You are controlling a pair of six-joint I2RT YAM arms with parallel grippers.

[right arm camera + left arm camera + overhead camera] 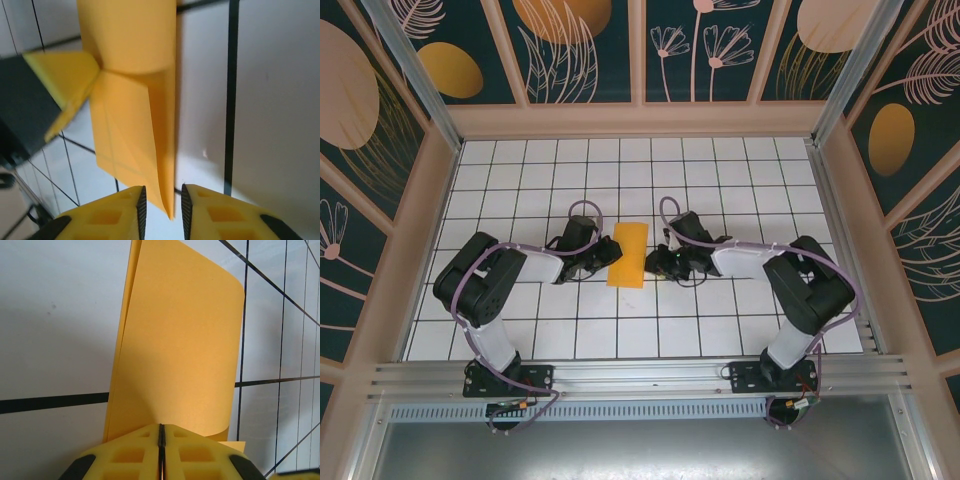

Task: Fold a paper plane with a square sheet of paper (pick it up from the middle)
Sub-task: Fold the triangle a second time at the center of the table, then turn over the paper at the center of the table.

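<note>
White tiled bench (720,330) holds the folded sheet of paper (627,255) at centre. Left tool (161,432) is clamped on its left edge; right tool (161,200) stands parted around its right edge.

Item: sheet of paper (180,340), orange-yellow, folded into two layers. It runs from the bottom centre to the top edge of the frame. The left edge is straight, with the second layer showing just beside it. The upper right corner curls over, rounded.

Item: left fingers (152,450), yellow, lattice-patterned, with black behind. They sit at the bottom centre, pressed together along a thin dark seam and pinching the lower end of the paper. A soft crease in the paper fans out from the tips.

Item: bench (55,330), white tiles with black grid lines, lying under the paper.
</note>
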